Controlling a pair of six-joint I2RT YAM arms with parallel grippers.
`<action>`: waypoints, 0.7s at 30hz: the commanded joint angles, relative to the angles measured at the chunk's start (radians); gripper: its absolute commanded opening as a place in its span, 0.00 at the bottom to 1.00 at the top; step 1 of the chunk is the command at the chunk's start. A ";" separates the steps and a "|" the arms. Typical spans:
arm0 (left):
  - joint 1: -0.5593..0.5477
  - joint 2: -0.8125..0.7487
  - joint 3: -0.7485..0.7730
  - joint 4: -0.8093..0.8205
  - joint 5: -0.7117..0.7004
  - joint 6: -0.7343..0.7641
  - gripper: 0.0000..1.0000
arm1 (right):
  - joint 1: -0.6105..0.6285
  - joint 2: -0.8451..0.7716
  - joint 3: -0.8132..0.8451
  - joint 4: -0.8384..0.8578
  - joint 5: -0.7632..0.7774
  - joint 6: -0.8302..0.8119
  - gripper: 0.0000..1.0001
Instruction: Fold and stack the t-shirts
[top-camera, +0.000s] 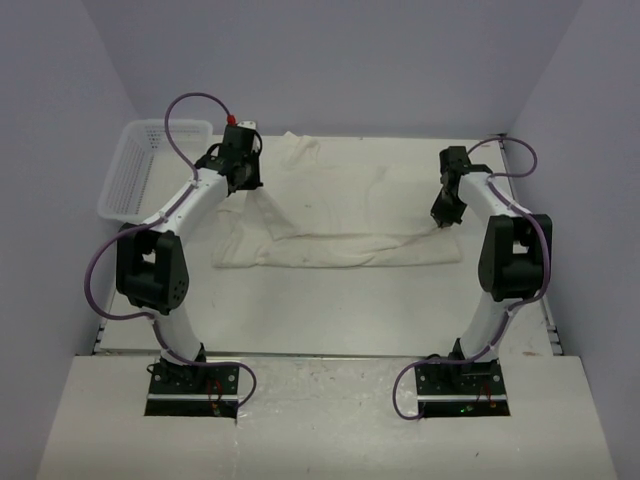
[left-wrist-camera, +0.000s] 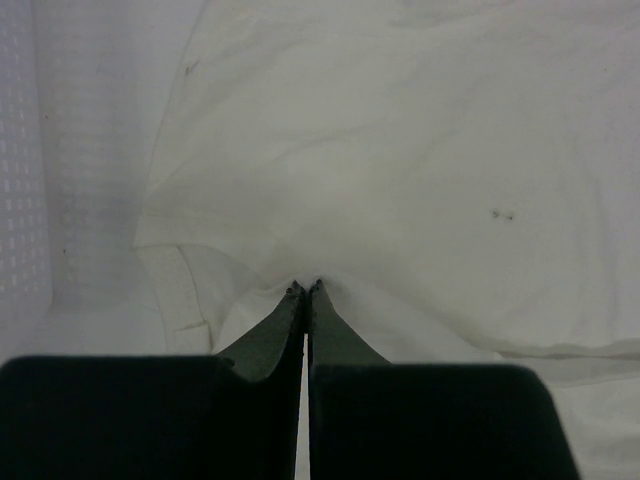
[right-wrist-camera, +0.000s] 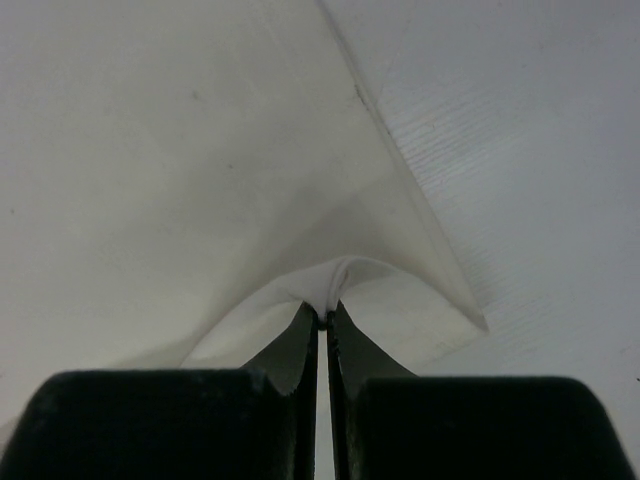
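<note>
The left pincer (left-wrist-camera: 305, 288) is pressed together, its two dark fingers meeting at the tips with only a hairline slit between them. It pinches a small peak of the cream t-shirt (top-camera: 340, 215), and the cloth is drawn up into a tent right at the tips. From there the fabric spreads away ahead of the pincer and to its right, wrinkled and plain, with two tiny dark specks (left-wrist-camera: 502, 214) on it further off to the right. Just to the left of this pincer stands the white mesh basket (top-camera: 140, 165), close by the shirt's edge.

The right pincer (right-wrist-camera: 325, 318) is likewise closed tight, nipping a fold of the same shirt at its edge. A little lip of cloth curls over the fingertips. The shirt stretches off to the left of this pincer and ahead of it, while to its right lies the bare white desk (right-wrist-camera: 540, 150).

Seen from above, the shirt lies on the desk between the two pincers, each gripping one side of it, the cloth rumpled and wider than either arm.
</note>
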 joint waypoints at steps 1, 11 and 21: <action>0.007 -0.023 0.019 0.009 -0.042 -0.004 0.00 | -0.004 0.025 0.051 0.004 -0.027 -0.029 0.00; 0.016 -0.086 -0.039 0.037 -0.110 -0.018 0.00 | -0.002 0.056 0.087 0.018 -0.062 -0.070 0.00; 0.026 -0.133 -0.083 0.063 -0.162 -0.029 0.00 | -0.004 0.062 0.103 0.044 -0.081 -0.095 0.00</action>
